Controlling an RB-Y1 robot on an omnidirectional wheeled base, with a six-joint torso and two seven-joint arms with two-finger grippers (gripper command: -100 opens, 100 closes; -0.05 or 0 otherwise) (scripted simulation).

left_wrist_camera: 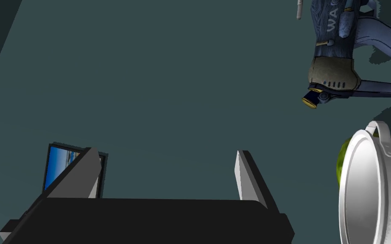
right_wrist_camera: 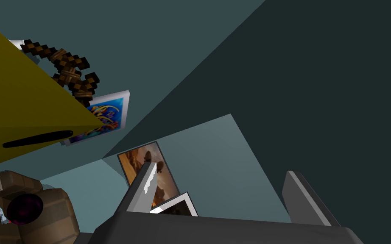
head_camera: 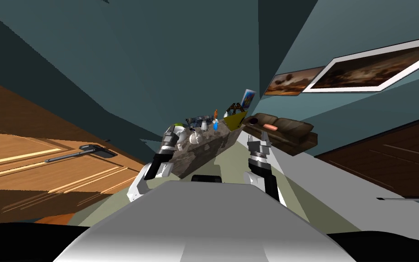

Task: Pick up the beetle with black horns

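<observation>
The beetle [right_wrist_camera: 65, 70], as I am reading it, is the blocky brown-and-black thing sitting behind the yellow box [right_wrist_camera: 16, 97] at the far right end of the bench [head_camera: 204, 154], with a blue picture card [right_wrist_camera: 107, 112] standing just behind it. Its long curve is seemingly running behind the box's top edge. The right jaws are hanging open and empty just off the bench's right side, so the beetle is lying farther off, higher and a little to the left of them, not between them. The left jaws are standing open too, holding nothing, at the bench's near left end beside a white pot [left_wrist_camera: 372, 186] and a blue toy [left_wrist_camera: 334, 51], well apart from the beetle. The right arm is looking like the nearer one, and it is probably needing to rise and swing left over the box before closing across the beetle's narrow width.
</observation>
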